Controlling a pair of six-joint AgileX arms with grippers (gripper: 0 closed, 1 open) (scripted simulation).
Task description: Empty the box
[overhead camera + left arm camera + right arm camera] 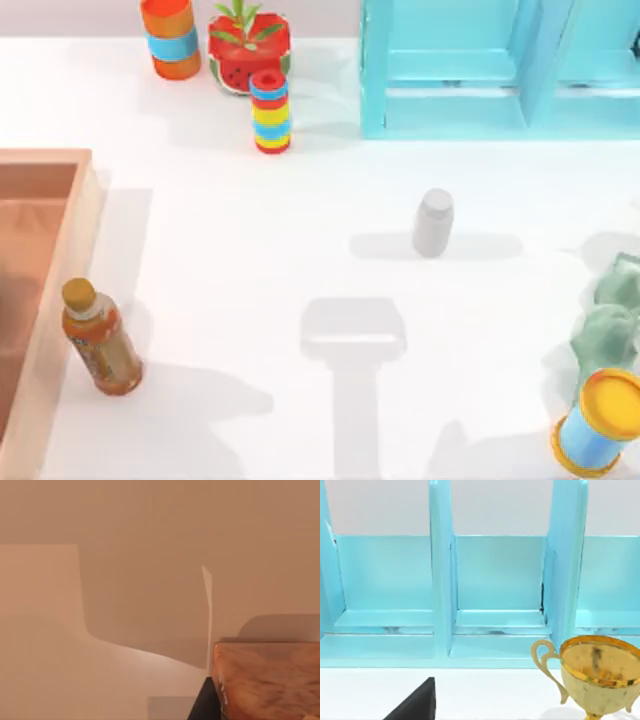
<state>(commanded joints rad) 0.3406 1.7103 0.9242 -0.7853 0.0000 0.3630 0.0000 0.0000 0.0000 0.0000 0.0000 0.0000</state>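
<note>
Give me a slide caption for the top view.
Wooden box at the table's left edge, amber bottle standing just outside its wall, grey bottle mid-table, turquoise shelf unit behind.

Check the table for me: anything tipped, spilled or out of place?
Nothing spilled or tipped. The tea bottle stands upright just outside the box, against its wall; the grey bottle stands alone mid-table.

Simulated tabletop test scene: plain white table (300,250), turquoise shelf unit (450,70), assorted props (bottles, cans, trophy).
</note>
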